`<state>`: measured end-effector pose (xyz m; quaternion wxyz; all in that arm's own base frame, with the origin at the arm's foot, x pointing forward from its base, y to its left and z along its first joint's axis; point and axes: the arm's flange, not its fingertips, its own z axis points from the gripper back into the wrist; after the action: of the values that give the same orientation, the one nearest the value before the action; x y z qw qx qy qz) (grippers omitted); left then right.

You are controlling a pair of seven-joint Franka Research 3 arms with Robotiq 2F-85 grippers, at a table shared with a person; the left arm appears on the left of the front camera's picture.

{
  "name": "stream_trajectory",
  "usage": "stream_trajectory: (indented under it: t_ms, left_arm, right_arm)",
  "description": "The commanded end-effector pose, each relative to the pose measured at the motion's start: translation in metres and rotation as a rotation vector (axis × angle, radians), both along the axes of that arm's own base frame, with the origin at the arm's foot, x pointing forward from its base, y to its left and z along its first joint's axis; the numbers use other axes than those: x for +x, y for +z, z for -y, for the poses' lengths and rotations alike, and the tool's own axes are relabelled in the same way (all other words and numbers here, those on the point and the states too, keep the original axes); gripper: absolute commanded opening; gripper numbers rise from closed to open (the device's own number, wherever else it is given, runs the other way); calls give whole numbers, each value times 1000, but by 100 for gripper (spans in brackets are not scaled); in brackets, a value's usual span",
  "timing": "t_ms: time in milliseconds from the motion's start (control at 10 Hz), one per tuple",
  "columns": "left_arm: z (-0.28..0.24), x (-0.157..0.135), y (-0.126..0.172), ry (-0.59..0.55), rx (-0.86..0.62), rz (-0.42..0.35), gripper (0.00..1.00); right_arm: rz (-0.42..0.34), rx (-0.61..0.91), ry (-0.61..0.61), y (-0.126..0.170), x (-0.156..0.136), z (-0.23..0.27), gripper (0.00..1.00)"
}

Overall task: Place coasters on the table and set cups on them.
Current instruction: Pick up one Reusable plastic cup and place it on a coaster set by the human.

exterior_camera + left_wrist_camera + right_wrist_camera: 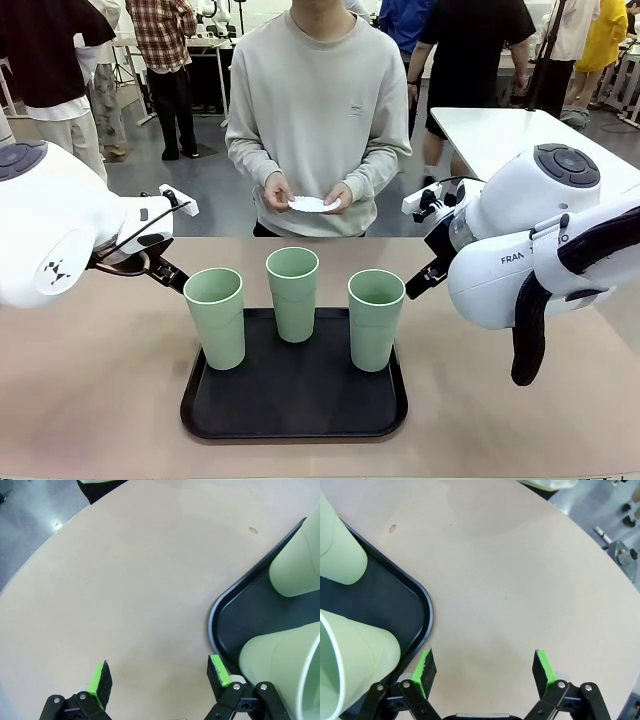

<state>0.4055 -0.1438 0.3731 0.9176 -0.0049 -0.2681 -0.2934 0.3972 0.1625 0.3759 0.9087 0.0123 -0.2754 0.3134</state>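
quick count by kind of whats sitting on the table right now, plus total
mint-green cups: 3
black tray: 1
total on the table: 4
white coasters: 0 set down yet; the person holds them, number too small to tell

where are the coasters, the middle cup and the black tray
coasters [313,204]: front view, middle of the white top face
middle cup [293,305]: front view, its side wall
black tray [300,400]: front view, bare floor near its front rim

The right arm [500,285] carries black letters, seemingly "FRAN", the rest hidden.
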Motion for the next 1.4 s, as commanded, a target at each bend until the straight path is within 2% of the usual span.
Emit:
stream_trajectory:
  t_ms: [0, 200, 300, 400, 500, 600, 700, 800, 1300]
  left_arm:
    - [-28, -9, 30, 13, 73, -1, 100]
    - [-54, -49, 88, -48, 69, -99, 100]
    - [-57, -78, 114, -101, 34, -184, 100]
    - [-59, -116, 130, -100, 36, -282, 100]
    - [-64, -142, 141, -72, 63, -327, 100]
    - [-66, -157, 145, -36, 66, -328, 100]
    - [-67, -159, 147, 17, 65, -283, 100]
    - [-60, -133, 141, -87, 55, -301, 100]
    - [-60, -133, 141, -87, 55, -301, 100]
  right_arm:
    - [-45, -17, -51, 30, -10, 33, 100]
    - [-103, -100, -127, 83, -64, 60, 100]
    - [-136, -124, -125, 105, -102, 62, 100]
    - [-160, -184, -94, 121, -151, 60, 100]
    - [-164, -214, -79, 127, -188, 59, 100]
    - [-181, -216, -75, 121, -211, 64, 100]
    - [-215, -262, -101, 103, -215, 69, 100]
    - [-167, -211, -90, 163, -151, 57, 100]
    - [-167, -211, -90, 163, -151, 57, 100]
